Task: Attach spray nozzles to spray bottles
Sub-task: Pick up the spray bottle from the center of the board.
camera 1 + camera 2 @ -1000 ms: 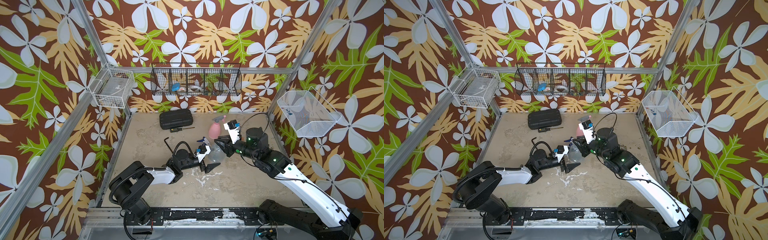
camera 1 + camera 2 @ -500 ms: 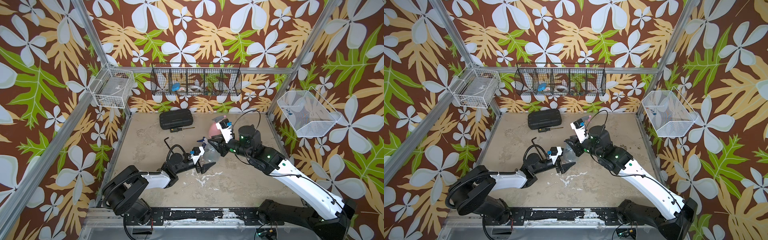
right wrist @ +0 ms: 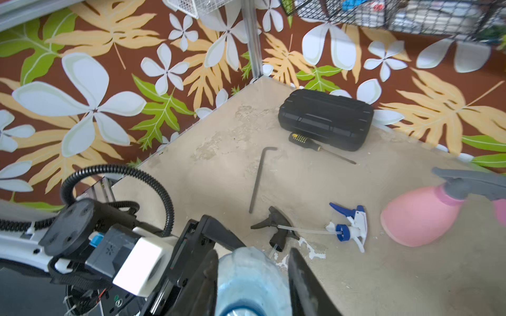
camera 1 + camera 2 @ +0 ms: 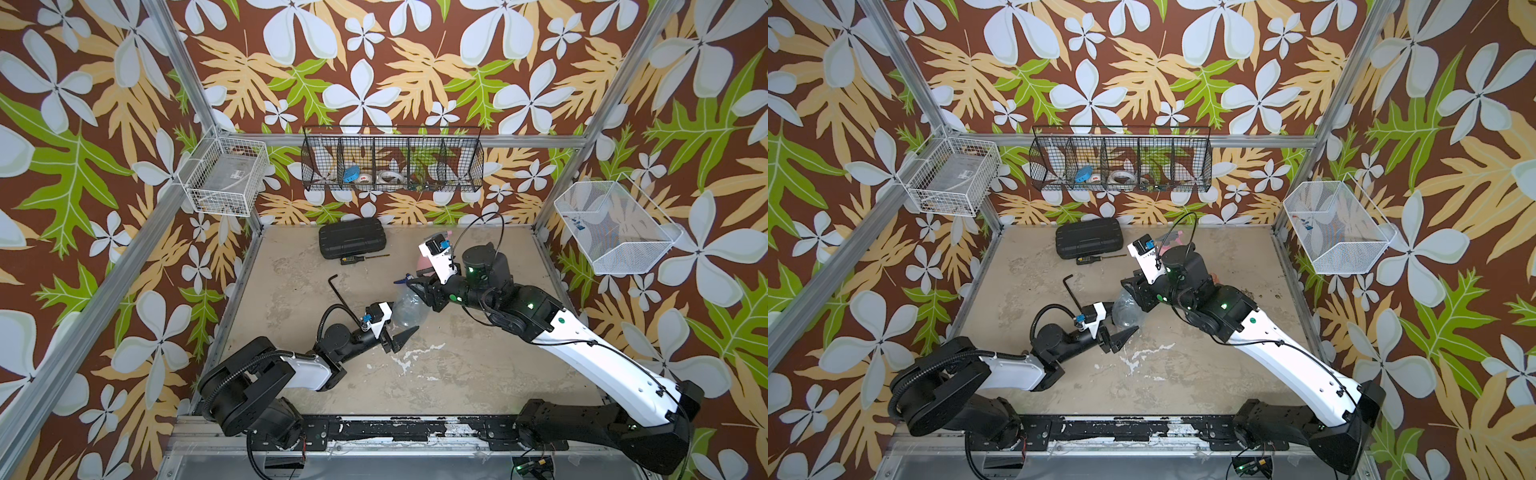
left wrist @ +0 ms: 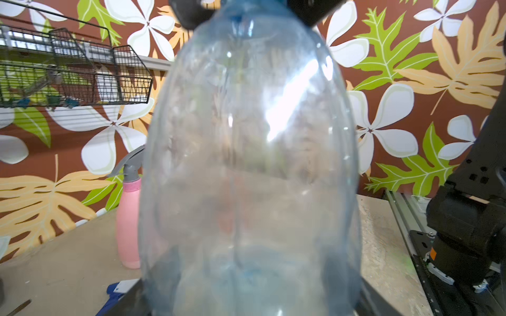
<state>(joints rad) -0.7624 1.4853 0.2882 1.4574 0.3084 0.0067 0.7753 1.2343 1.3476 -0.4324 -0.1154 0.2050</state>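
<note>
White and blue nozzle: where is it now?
Right wrist view: the white and blue nozzle lies on the table between the black nozzle and the pink bottle.

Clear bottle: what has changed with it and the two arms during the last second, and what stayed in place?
The clear bottle shifted a little toward the left arm's side, the right tool at its neck reaching along with it. The left tool drew back slightly and closed on the bottle's base. The black case, screwdriver, hex key and pink bottle stayed put.
</note>
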